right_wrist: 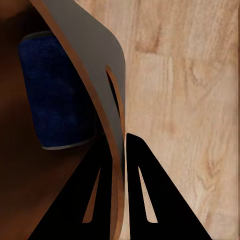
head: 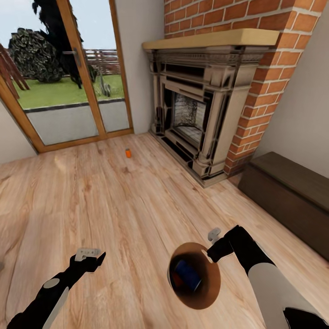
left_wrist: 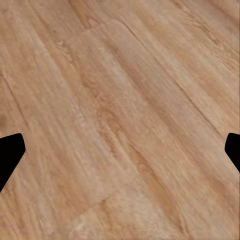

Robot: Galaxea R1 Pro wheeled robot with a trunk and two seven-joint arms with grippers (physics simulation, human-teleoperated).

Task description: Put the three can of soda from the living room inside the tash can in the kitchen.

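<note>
The orange can (head: 128, 153) on the wood floor (head: 114, 205) near the glass door (head: 68, 73) is too small to make out — no label, no top, just a speck of colour. Down in the trash can (head: 214, 292), the blue can (head: 188, 275) shows only in part, its far end lost behind the rim; in the right wrist view that blue can (right_wrist: 57, 92) is partly hidden by the bin wall (right_wrist: 95, 65), and the inner finger shows below the can. The left gripper (left_wrist: 120, 150) — only two dark fingertips (left_wrist: 10, 155) at the edges, the rest cut off. The dark bench (head: 292, 196) runs out of the picture's right edge.
</note>
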